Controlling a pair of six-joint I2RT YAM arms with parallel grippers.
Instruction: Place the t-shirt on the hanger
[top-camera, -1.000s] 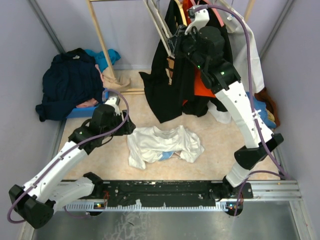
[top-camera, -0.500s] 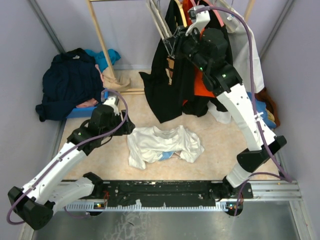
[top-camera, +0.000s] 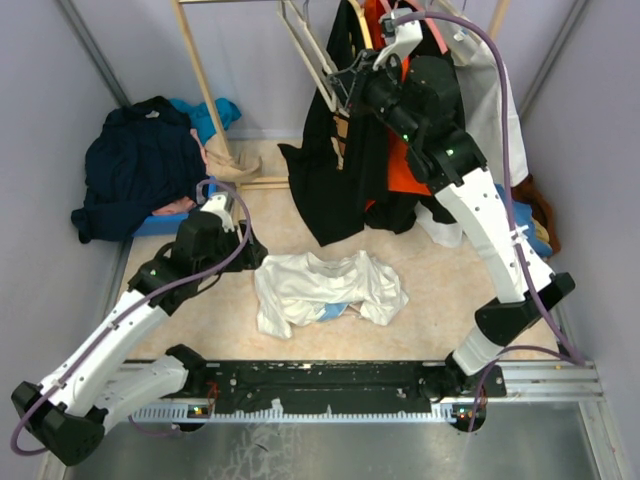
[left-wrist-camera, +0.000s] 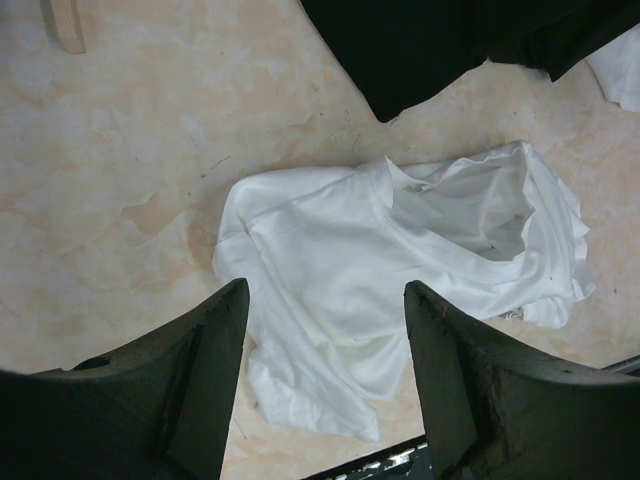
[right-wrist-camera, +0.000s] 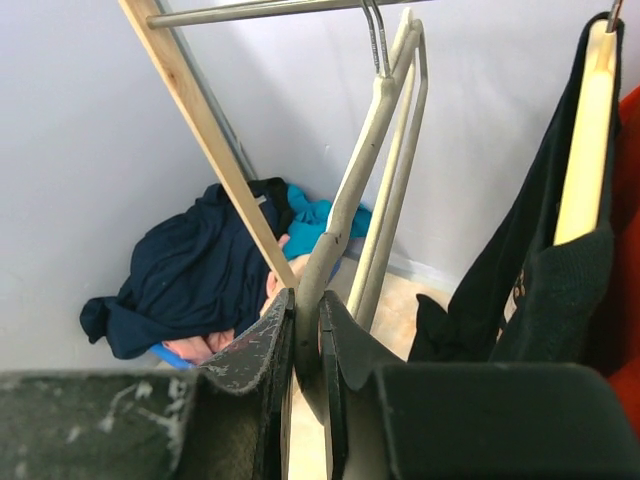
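Observation:
The t-shirt (top-camera: 325, 290) lies crumpled on the beige floor between the arms, white with a bit of blue print showing at its lower edge. In the left wrist view the t-shirt (left-wrist-camera: 400, 270) lies below and ahead of my open left gripper (left-wrist-camera: 325, 290), which hovers at its left end without touching it. My left gripper (top-camera: 245, 250) sits just left of the shirt. My right gripper (top-camera: 345, 90) is raised at the rack. Its jaws (right-wrist-camera: 308, 320) are shut on the lower arm of the pale grey hanger (right-wrist-camera: 350, 190), whose wire hook is over the metal rod.
A wooden rack post (top-camera: 205, 80) slants beside the hanger (top-camera: 310, 50). Black (top-camera: 340, 170), orange (top-camera: 405, 170) and white (top-camera: 495, 100) garments hang on the rack. A dark navy clothing pile (top-camera: 145, 165) lies back left. Grey walls close in both sides.
My right gripper loosened briefly and is shut on the hanger's arm again; the hanger has swung a little to the left. The left arm has shifted slightly to the left.

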